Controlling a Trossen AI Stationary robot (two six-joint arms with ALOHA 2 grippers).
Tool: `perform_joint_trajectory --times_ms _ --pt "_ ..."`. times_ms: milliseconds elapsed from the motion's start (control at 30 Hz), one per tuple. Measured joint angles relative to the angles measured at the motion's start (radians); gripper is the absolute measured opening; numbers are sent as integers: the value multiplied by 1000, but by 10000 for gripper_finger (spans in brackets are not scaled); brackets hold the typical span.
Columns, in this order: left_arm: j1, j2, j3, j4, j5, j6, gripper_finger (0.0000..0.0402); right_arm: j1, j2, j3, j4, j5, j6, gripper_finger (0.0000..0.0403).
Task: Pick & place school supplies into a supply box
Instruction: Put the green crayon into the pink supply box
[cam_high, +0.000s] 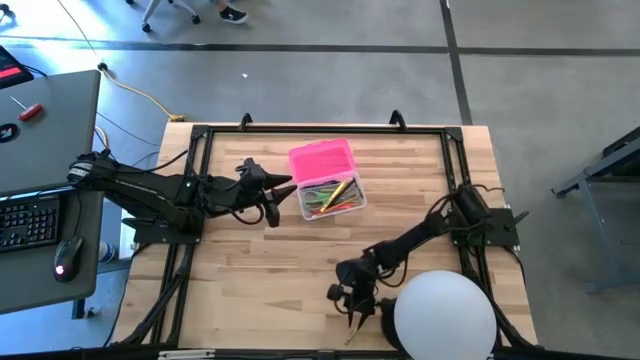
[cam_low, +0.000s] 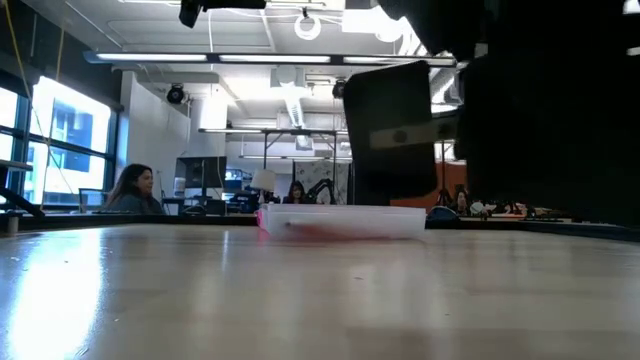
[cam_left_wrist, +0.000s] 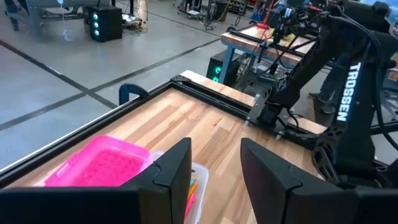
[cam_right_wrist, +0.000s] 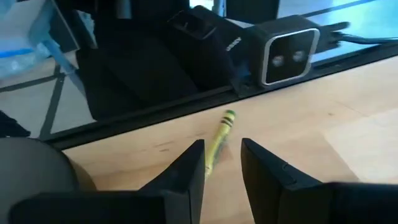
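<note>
We see the right gripper (cam_right_wrist: 217, 165) at six o'clock, fingers spread astride a yellow crayon (cam_right_wrist: 219, 138), left gripper (cam_left_wrist: 214, 168) spread beside the supply box (cam_high: 328, 181).

We see the clear supply box (cam_high: 333, 196) open mid-table, pens (cam_high: 335, 194) inside; 1 yellow crayon (cam_right_wrist: 219, 136) lies apart.

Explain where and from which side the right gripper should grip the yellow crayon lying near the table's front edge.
Grip the yellow crayon mid-shaft, coming in at a low slant. It lies flat on the bare table, and the right gripper hangs over it, fingers open either side, so closing across its narrow width looks safest.
</note>
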Motion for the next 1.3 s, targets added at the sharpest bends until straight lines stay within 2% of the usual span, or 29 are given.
perform_joint_trajectory --times_ms 633,833,1067,1233,1300 --pt "0 2 0 -8 10 1 170 83 1 7 -49 223 -44 72" --pt "0 2 0 -8 10 4 170 94 1 6 -89 246 -47 72" --pt "0 2 0 -9 11 4 170 97 1 7 -97 279 -83 72" --pt "0 2 0 -23 11 3 170 74 -2 8 -119 361 -110 71" --pt "0 2 0 -34 11 3 170 50 -2 7 -124 345 -110 71"
